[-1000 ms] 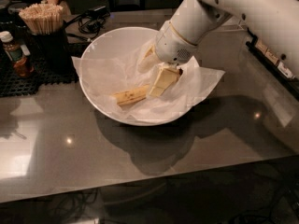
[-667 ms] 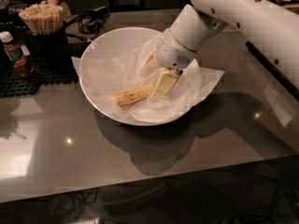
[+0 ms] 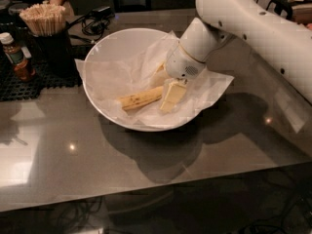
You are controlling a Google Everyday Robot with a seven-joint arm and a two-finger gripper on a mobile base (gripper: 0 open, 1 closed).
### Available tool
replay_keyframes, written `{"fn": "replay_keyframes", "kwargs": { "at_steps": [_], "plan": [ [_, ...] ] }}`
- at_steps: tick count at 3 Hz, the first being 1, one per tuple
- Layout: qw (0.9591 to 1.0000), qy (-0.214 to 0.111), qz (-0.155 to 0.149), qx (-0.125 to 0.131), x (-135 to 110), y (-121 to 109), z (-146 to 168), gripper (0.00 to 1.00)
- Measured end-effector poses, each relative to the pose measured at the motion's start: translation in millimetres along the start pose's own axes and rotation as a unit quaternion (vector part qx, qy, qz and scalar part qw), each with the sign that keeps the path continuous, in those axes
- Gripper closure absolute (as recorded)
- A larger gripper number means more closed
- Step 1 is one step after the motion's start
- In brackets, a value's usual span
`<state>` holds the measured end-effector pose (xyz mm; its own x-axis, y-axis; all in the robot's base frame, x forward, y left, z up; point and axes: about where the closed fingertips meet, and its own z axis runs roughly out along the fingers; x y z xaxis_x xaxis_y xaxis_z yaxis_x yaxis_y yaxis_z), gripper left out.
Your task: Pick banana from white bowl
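The banana (image 3: 139,99), yellow with brown speckles, lies on the crinkled paper inside the white bowl (image 3: 105,45), running left to right near the bowl's front. My gripper (image 3: 165,84) reaches down into the bowl from the right, at the banana's right end. It is open: one pale yellow pad (image 3: 172,95) stands just in front of the banana's end and the other pad (image 3: 158,71) shows behind it. The banana rests on the paper.
A dark cup of wooden sticks (image 3: 45,21) and a brown sauce bottle (image 3: 17,57) stand on a black mat at the left. Cables (image 3: 97,18) lie behind the bowl. A person stands at the back left. The bowl sits on a glossy grey table (image 3: 146,169).
My gripper has moved a little lower into the bowl, closer to the banana's right end. The banana has not moved.
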<state>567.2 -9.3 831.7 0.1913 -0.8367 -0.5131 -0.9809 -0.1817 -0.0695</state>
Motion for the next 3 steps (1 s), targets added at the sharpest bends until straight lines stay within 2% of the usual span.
{"fn": "replay_keyframes", "kwargs": {
  "at_steps": [1,3],
  "plan": [
    [1.0,-0.001,0.007,-0.003,5.7,-0.7,5.4,0.52],
    [0.9999,-0.003,0.012,0.006,8.2,1.1,1.7,1.0]
  ]
}}
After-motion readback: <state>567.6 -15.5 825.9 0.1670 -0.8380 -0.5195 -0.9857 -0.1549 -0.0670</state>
